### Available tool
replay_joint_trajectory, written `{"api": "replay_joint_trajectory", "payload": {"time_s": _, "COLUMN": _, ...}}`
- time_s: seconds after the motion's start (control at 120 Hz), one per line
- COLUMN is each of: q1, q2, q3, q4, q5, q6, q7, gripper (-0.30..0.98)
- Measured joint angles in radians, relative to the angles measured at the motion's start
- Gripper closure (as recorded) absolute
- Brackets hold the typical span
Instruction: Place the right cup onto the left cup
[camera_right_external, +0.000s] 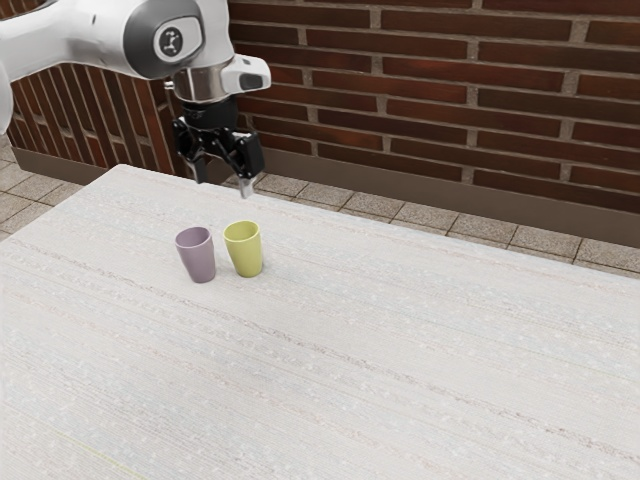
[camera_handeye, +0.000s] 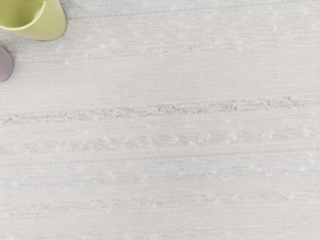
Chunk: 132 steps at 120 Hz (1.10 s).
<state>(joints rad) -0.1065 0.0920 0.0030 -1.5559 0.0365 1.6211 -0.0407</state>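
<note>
yellow cup upright beside purple cup on table, claw spread wide above

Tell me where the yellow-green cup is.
In the exterior view, the yellow-green cup stands on the table, just to the exterior view's right of the purple cup.
</note>
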Motion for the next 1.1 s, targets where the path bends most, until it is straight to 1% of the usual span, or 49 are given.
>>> {"api": "replay_joint_trajectory", "payload": {"time_s": 0.3, "q1": 0.011, "q2": 0.021, "q3": 0.000, "q4": 0.000, "q5": 0.000, "q6": 0.033, "q7": 0.002, "gripper": 0.00}}
{"api": "replay_joint_trajectory", "payload": {"time_s": 0.475, "q1": 0.026, "q2": 0.060, "q3": 0.004, "q4": 0.002, "q5": -0.005, "q6": 0.071, "q7": 0.002, "gripper": 0.00}}
{"api": "replay_joint_trajectory", "payload": {"time_s": 0.567, "q1": 0.032, "q2": 0.085, "q3": 0.021, "q4": 0.003, "q5": -0.003, "q6": 0.092, "q7": 0.002, "gripper": 0.01}}
{"api": "replay_joint_trajectory", "payload": {"time_s": 0.767, "q1": 0.045, "q2": 0.147, "q3": 0.027, "q4": 0.022, "q5": 0.003, "q6": 0.133, "q7": 0.005, "gripper": 0.12}}
{"api": "replay_joint_trajectory", "payload": {"time_s": 0.908, "q1": 0.060, "q2": 0.191, "q3": 0.028, "q4": 0.054, "q5": 0.018, "q6": 0.158, "q7": 0.009, "gripper": 0.22}}
{"api": "replay_joint_trajectory", "payload": {"time_s": 1.1, "q1": 0.081, "q2": 0.255, "q3": 0.026, "q4": 0.097, "q5": 0.046, "q6": 0.179, "q7": 0.017, "gripper": 0.31}}
